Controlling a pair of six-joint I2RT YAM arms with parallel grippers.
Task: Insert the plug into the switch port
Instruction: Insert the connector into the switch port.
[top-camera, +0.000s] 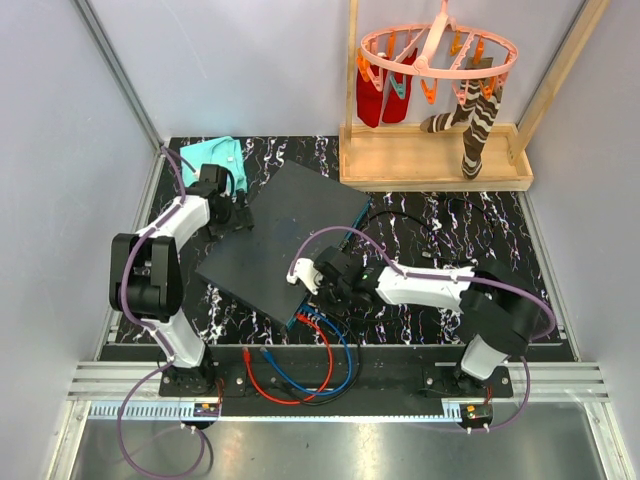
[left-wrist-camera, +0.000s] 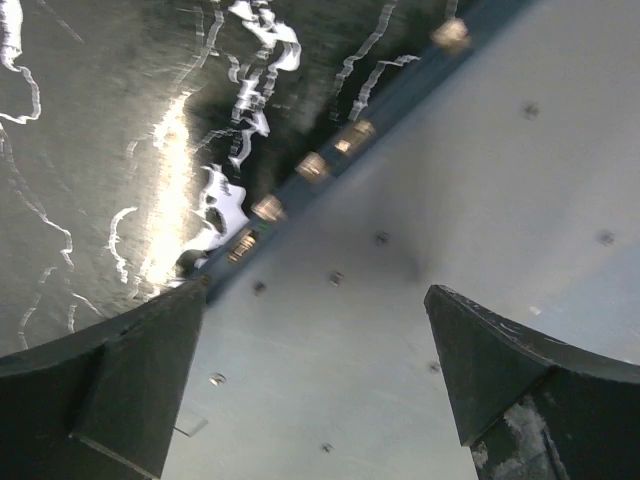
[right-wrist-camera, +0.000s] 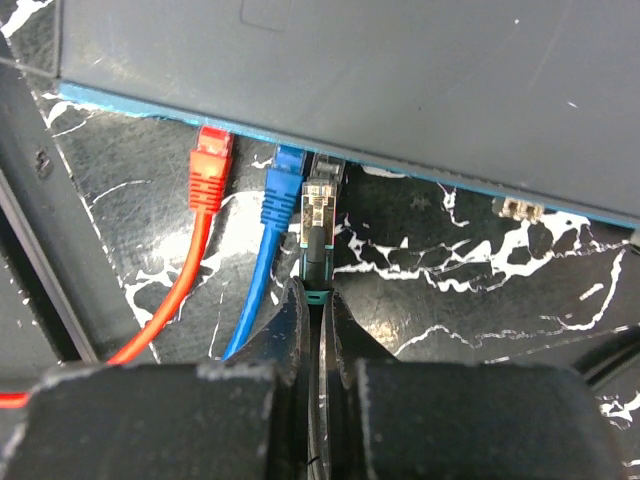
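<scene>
The switch (top-camera: 285, 230) is laid diagonally at the middle of the table (top-camera: 450, 230), its teal edge turned toward the right, where a red plug (right-wrist-camera: 211, 165) and a blue plug (right-wrist-camera: 283, 185) are seated. The clear plug (right-wrist-camera: 320, 205) is pinched at its tail by the right gripper (right-wrist-camera: 318, 300), its tip held at that edge just beside the blue plug. The left gripper (left-wrist-camera: 315, 292) is spread wide over the switch's far left edge.
</scene>
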